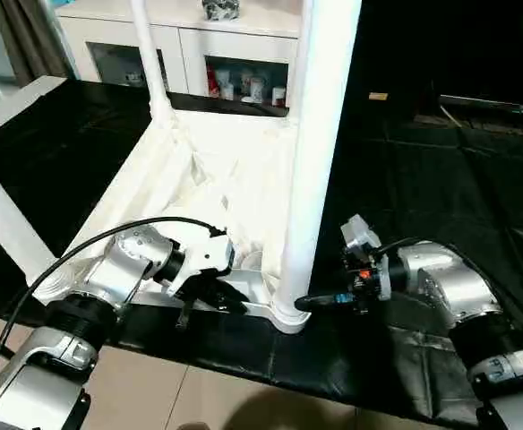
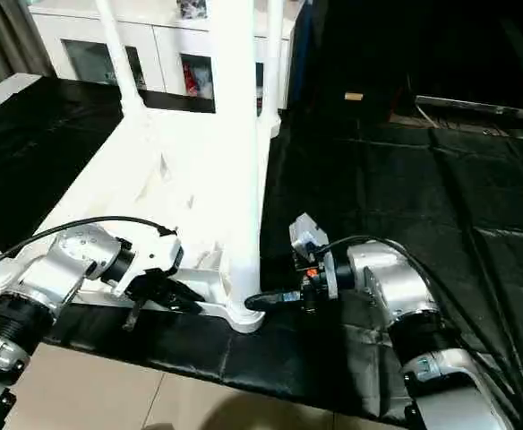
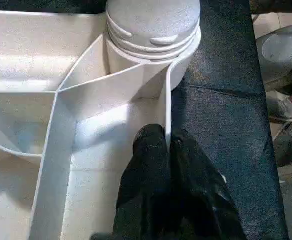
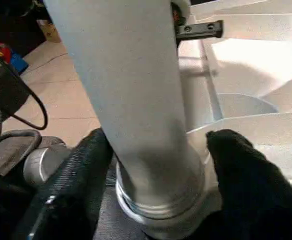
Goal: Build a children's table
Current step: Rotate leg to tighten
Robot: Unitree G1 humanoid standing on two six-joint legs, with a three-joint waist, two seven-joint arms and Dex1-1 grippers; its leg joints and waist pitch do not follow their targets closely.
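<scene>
Silver forearms fill the foreground, each reaching in toward the near corner of the upturned table top [image 1: 217, 179], which lies ribbed side up on the black-covered desk [image 1: 441, 179]. From the left, the left hand [image 3: 168, 150] has its two black fingers pinched shut on the thin outer wall of the top, just beside the corner socket [image 3: 153, 52]. From the right, the right hand [image 4: 156, 160] stands with fingers spread to either side of the base of the near leg [image 1: 320, 134], close to it; whether the pads actually press it I cannot tell. That leg stands upright in the socket, its long axis vertical, directly ahead of the right hand. Another leg [image 1: 150, 58] rises at the far corner. Any twist or push to seat the near leg belongs, I judge, to the right hand, while the left braces the top.
</scene>
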